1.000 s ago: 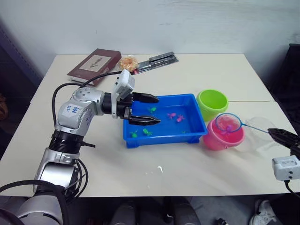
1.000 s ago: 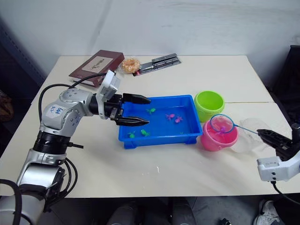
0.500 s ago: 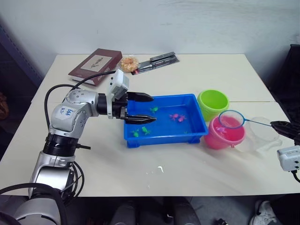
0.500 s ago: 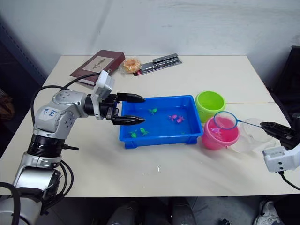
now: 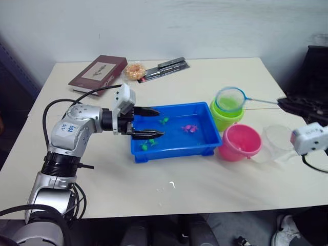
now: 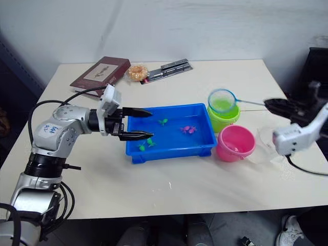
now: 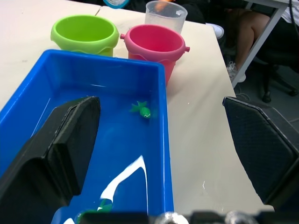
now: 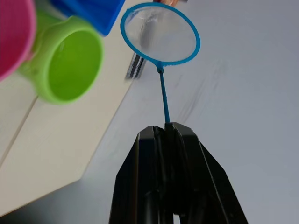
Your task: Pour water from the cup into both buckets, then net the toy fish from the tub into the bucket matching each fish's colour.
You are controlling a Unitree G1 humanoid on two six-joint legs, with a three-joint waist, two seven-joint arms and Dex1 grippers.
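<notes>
The pale tabletop carries everything. Near its middle sits the blue tub, shallow and rectangular, with water in it. Just beside the tub's right end stand the two buckets: the green bucket farther back and the pink bucket nearer the front, close against each other. Right of the pink bucket stands the clear cup, upright.

At the far left corner of the tabletop lies a dark red book, with a small round bun and a strip of dark pens beside it.

The left tool reaches over the tub's left end with its two black fingers spread wide and nothing between them — in the left wrist view one finger hangs over the water and the other outside the tub's wall.

The right tool is closed tight on the thin stick of the net, held level above the tabletop. The net's light blue hoop hovers over the green bucket's mouth — nothing lies in the mesh.

In the tub are the toy fish: two pink fish toward the right, one green fish near the back wall, and two green fish at the front left.
</notes>
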